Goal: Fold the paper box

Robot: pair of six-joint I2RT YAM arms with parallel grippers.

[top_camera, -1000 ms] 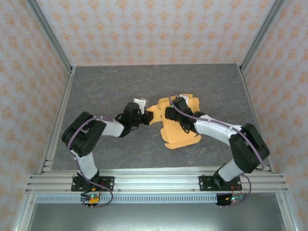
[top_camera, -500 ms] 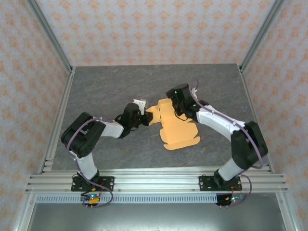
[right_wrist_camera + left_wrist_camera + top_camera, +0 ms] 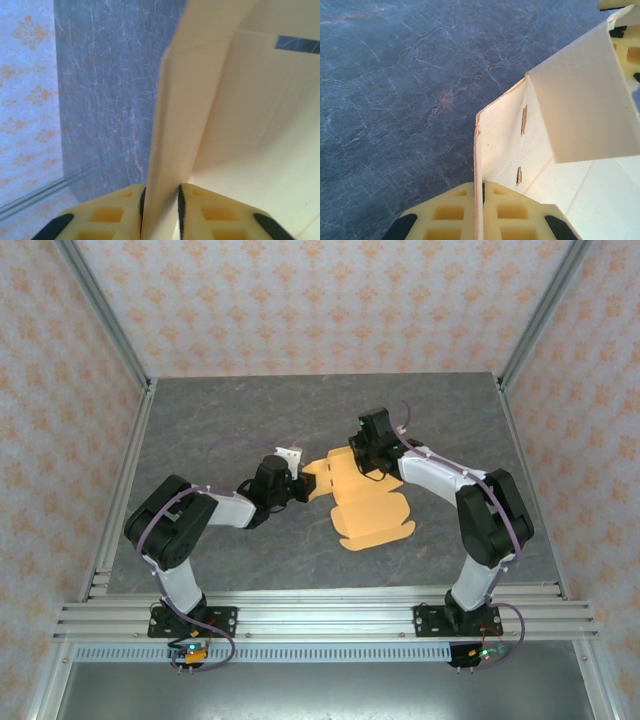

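The paper box [image 3: 368,508] lies partly folded near the middle of the table [image 3: 230,410], a light orange-tan sheet with its nearer panels flat and its left and far edges lifted. In the left wrist view the two yellow fingers [image 3: 451,216] of the left gripper [image 3: 482,192] are pressed together on the thin edge of an upright side wall, the card pinched between them with no gap on either side. Two small slots show in that wall, and beyond it a broad flap leans over and hides the box's far corner. In the right wrist view the right gripper [image 3: 161,192] has a raised flap between its fingers [image 3: 107,216], which are still closing on the card, so it does not grip the box yet. That flap rises up the middle of the view and covers much of the panel behind it. From above, the left gripper meets the box at its left edge and the right one at its far edge, where the black wrist covers part of the card. The nearer panels, with scalloped tabs, rest on the dark grey veined table, free of both arms. Patterned walls [image 3: 300,300] and aluminium rails [image 3: 320,615] close in the table, well apart from the box.
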